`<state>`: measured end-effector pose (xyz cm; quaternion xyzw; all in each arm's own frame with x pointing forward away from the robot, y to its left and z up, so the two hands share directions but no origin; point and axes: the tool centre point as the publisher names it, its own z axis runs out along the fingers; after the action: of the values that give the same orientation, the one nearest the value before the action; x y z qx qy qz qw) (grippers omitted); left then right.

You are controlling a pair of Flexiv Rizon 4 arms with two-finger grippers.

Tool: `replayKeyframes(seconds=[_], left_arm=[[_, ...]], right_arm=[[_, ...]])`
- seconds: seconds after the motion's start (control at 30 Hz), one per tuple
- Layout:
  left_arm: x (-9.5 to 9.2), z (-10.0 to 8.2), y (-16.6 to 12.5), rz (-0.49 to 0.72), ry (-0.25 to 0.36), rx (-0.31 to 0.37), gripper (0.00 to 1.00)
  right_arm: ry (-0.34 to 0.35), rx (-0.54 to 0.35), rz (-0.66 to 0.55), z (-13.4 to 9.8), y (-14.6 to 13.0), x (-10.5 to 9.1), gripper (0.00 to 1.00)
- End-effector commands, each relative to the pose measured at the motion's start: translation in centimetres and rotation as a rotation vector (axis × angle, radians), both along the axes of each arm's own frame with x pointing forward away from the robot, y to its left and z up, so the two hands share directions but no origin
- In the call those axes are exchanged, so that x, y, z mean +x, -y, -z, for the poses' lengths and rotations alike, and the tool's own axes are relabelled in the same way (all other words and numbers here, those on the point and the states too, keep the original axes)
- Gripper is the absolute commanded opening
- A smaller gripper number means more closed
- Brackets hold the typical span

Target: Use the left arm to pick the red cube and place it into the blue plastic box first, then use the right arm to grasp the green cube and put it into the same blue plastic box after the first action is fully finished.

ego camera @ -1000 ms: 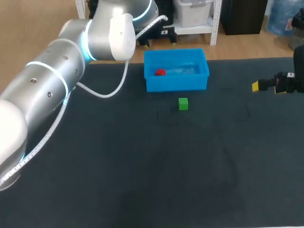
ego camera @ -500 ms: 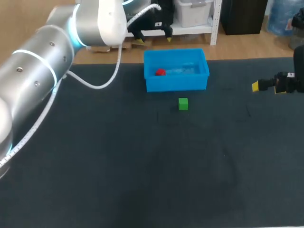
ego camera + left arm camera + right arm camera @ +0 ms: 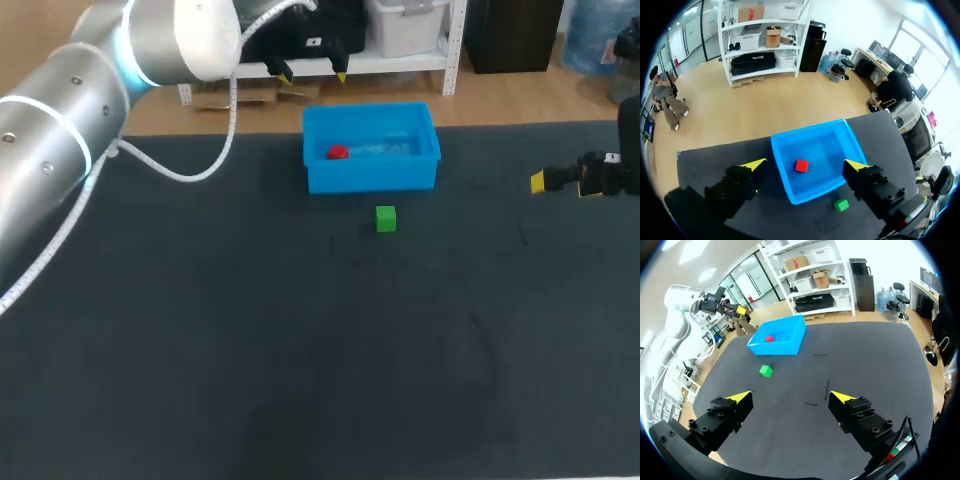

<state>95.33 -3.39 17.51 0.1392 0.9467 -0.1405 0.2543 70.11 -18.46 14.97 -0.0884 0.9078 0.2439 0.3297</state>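
Left arm (image 3: 60, 100): thick silver-grey cylinders, pale cyan light rings at the joints, one glossy white rounded cap, small dark screw holes dotted over the shell. White cable (image 3: 185, 178) hangs off its side in a loose loop. Left gripper (image 3: 805, 165): blocky black fingers with yellow wedge tips. Right gripper (image 3: 790, 397): same black blocks, round recessed screws on top, yellow tips; black cable and a small red-and-green mark near its base.

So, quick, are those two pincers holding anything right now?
Left pincer: open, holding nothing.
Right pincer: open, holding nothing.
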Motion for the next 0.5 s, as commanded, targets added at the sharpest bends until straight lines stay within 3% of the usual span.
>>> replayKeyframes(seconds=[0.03,0.5], left_arm=[[-2.0,-0.2,-1.2,0.010,0.044,-0.032,1.00],[-4.0,-2.5,-1.9,0.062,0.088,-0.058,1.00]], right_arm=[[0.000,0.000,0.000,0.0,0.0,0.0,1.00],[0.000,0.000,0.000,0.0,0.0,0.0,1.00]])
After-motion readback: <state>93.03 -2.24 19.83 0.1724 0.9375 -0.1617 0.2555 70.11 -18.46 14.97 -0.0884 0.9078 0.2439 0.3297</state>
